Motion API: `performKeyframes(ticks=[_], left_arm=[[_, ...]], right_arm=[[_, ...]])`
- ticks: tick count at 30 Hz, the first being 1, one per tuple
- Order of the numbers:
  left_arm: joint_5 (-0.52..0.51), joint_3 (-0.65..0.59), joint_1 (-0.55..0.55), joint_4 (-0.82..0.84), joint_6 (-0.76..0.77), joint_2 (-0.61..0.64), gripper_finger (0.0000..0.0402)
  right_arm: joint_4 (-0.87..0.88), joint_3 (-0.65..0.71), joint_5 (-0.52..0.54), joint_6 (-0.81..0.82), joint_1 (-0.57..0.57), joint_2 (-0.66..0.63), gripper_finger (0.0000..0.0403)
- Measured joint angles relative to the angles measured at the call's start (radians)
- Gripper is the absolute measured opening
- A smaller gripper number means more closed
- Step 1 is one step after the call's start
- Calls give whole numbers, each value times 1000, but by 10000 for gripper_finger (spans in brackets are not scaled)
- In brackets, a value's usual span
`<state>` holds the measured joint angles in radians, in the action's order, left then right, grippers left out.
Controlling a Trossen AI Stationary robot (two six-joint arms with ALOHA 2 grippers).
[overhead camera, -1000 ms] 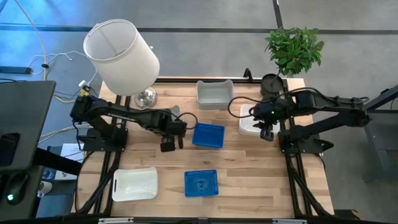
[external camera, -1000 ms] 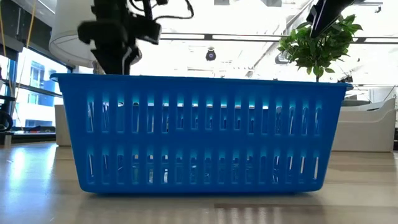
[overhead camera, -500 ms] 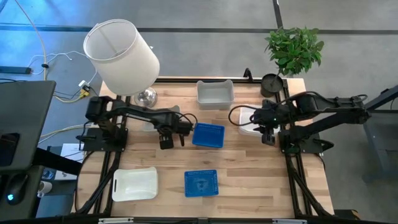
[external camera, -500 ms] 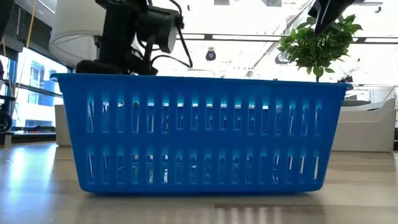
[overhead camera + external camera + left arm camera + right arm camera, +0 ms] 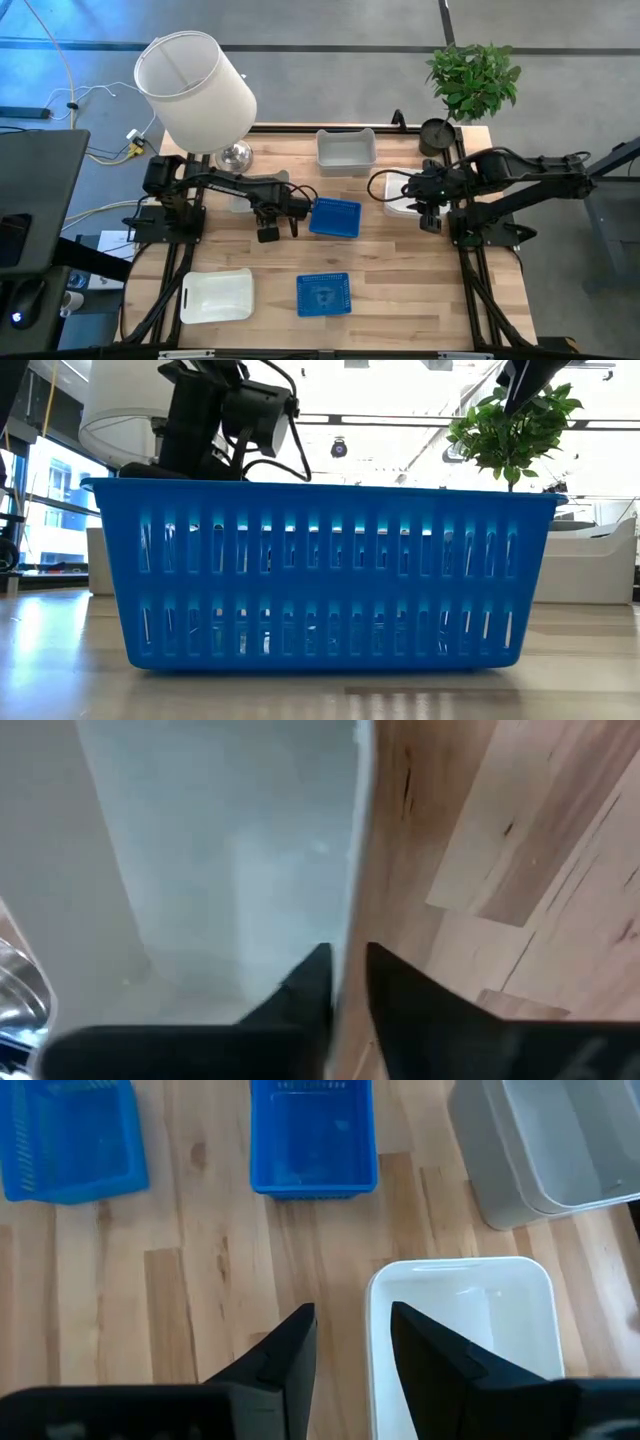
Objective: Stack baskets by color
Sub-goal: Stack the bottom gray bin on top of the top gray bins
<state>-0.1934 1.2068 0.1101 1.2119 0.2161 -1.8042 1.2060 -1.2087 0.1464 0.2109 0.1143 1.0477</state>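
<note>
A light grey basket (image 5: 243, 201) sits on the table under my left arm, and my left gripper (image 5: 345, 958) is shut on its wall. My right gripper (image 5: 350, 1325) hovers open, high above the left wall of a white basket (image 5: 460, 1330), touching nothing. Two blue baskets (image 5: 335, 217) (image 5: 323, 293) stand on the table's middle and near middle. Another white basket (image 5: 216, 296) lies near left, and a grey one (image 5: 346, 150) stands at the far edge. In the low view, the near blue basket (image 5: 320, 570) hides most of the table. My left gripper pinches the grey basket's near-side wall at its rim (image 5: 353, 900), with one finger (image 5: 312, 975) inside the basket and the other (image 5: 392, 975) outside over the wood. The fingers come steeply from above. The basket rests on the table.
A big white lampshade (image 5: 195, 90) with its chrome foot (image 5: 235, 155) stands at the far left, right behind the grey basket. A plant (image 5: 472, 80) and a small black pot (image 5: 437, 133) stand at the far right. Bare wood lies between the baskets.
My left gripper has sunk and tipped more steeply downward, onto the grey basket by the lamp foot. The baskets have kept their places.
</note>
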Motion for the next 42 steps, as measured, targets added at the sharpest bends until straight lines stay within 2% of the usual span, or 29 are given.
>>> performKeyframes(ticks=[3, 9, 18, 30, 34, 42], left_arm=[[1, 0, 0, -13, -8, 0, 7], [-11, 0, -28, -31, 2, 0, 3], [-65, 59, -144, -25, -1, 0, 1], [-223, 319, -248, 107, -19, 2, 0], [-308, 372, -270, 129, -57, 2, 0], [-487, 418, -289, 131, -204, 2, 0]], right_arm=[[0, 0, 6, 17, 0, 0, 116], [-1, 0, 11, 32, 0, 0, 116], [-66, 0, 122, 53, -1, 0, 116], [-360, 0, 135, 55, 0, 0, 116], [-483, 0, 135, 43, 0, 0, 116], [-735, 0, 142, -80, -5, 0, 116]])
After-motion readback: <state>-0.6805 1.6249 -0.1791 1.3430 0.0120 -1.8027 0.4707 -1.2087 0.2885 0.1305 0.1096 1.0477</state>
